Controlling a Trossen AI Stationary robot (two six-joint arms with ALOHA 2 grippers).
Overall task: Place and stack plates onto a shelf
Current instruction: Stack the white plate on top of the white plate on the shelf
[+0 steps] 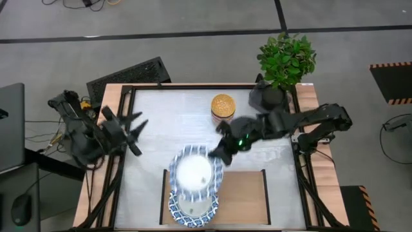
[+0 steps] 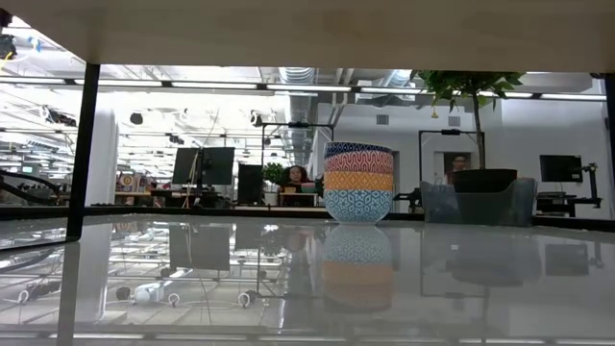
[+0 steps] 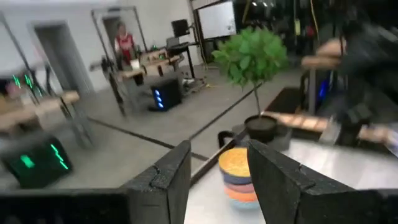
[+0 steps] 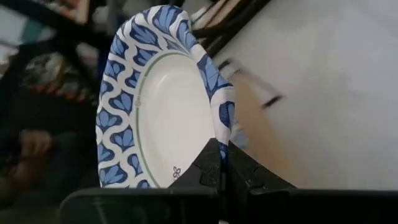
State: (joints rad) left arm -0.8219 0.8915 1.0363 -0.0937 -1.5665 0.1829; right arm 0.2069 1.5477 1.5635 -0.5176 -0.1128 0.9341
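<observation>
My right gripper (image 1: 215, 151) is shut on a blue-and-white rimmed plate (image 1: 193, 173) over the near left part of the table. Under that plate, another plate or a stack of them (image 1: 192, 211) lies on the left end of the light-wood shelf (image 1: 241, 196); how many, I cannot tell. In the right wrist view the held plate (image 4: 161, 106) shows its white centre. My left gripper (image 1: 132, 125) is open and empty at the table's left edge; its fingers (image 3: 165, 180) stand apart in the left wrist view. My right gripper pinches the plate's patterned rim (image 4: 222, 121) between its two fingers, on the plate's far right side. The fingers come slanting from the table's far right. The plate is lifted clear, above the plate on the shelf.
A stack of coloured bowls (image 1: 223, 106) stands at the far middle of the table and also shows in the low view (image 2: 358, 183). A potted plant (image 1: 286, 58) stands at the far right corner. The shelf's black rails (image 1: 265, 187) run along its sides.
</observation>
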